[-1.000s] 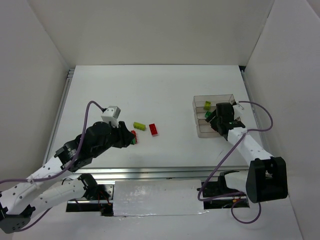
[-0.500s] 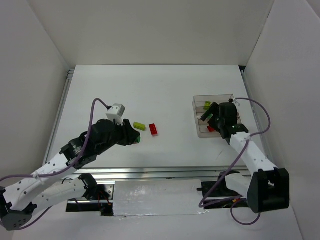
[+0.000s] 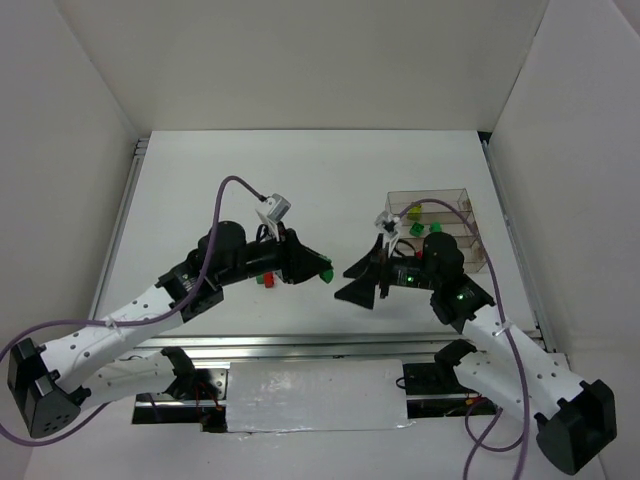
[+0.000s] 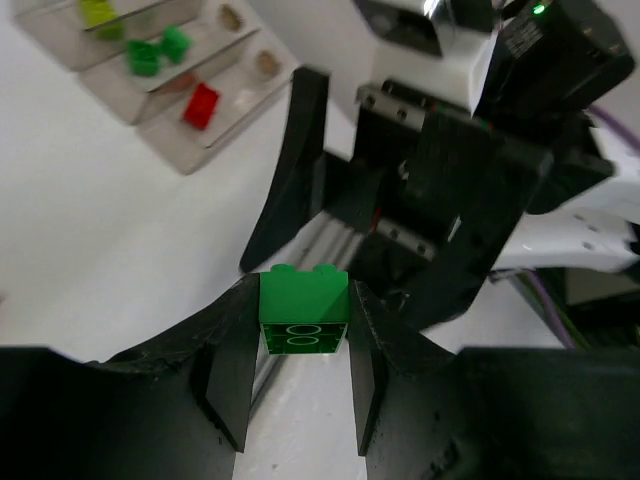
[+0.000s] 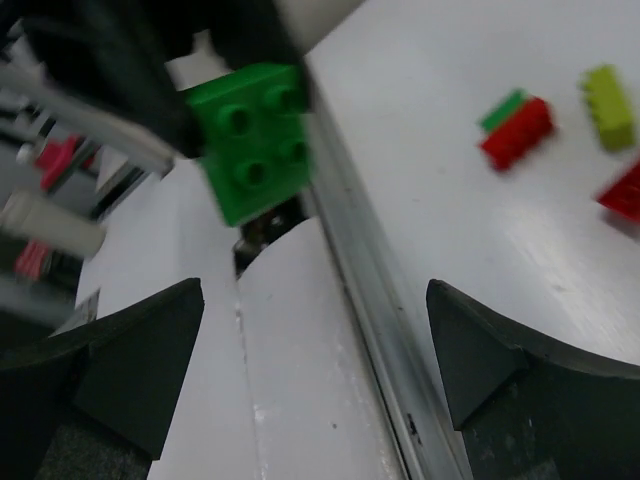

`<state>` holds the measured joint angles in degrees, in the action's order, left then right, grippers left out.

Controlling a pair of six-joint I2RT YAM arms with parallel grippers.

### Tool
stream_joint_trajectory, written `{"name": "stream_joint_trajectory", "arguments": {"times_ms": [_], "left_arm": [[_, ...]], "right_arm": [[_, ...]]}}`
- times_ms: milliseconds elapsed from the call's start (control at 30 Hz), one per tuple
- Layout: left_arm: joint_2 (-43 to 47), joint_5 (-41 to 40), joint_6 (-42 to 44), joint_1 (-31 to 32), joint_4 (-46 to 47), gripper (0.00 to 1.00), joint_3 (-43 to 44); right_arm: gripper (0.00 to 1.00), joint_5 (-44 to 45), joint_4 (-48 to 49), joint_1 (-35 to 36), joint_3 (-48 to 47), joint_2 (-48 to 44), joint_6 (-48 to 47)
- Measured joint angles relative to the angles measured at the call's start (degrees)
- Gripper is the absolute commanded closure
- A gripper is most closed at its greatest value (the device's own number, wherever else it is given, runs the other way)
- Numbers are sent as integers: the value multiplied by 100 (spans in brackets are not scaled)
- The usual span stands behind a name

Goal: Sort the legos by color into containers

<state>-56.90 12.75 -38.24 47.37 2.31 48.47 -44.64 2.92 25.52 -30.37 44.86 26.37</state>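
The left gripper (image 4: pixel 303 300) is clamped on a green lego (image 4: pixel 303 320) above the worktop's middle, nearer the near edge. The right gripper (image 3: pixel 352 282) faces it, spread wide (holding nothing). The 3 containers (image 3: pixel 432 195) sit by the right edge.

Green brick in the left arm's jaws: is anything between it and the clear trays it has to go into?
Yes. The right gripper, jaws wide open, faces the green brick from close by, on the line towards the trays. The left gripper is shut on the brick.
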Motion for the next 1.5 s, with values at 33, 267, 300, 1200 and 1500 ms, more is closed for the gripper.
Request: {"name": "stream_joint_trajectory", "arguments": {"times_ms": [33,267,300,1200,1500], "left_arm": [[-24,212,-103,0,216,100,0],[-116,1193,-699,0,1226,100,-63],[-107,1268,-741,0,1311,100,-101],[824,-2896,-1128,-46,-2044,0,533],[1495,-4280,-1108,-70,-3644,0,511]], "right_arm": [[0,-140,155,396,0,-48,-74],[2,-404,2033,1008,284,-129,199],[4,-407,2236,1032,321,-79,275],[100,4240,-337,2,-1226,1370,741],[94,6253,-2216,-1609,-2498,3423,1082]]}}
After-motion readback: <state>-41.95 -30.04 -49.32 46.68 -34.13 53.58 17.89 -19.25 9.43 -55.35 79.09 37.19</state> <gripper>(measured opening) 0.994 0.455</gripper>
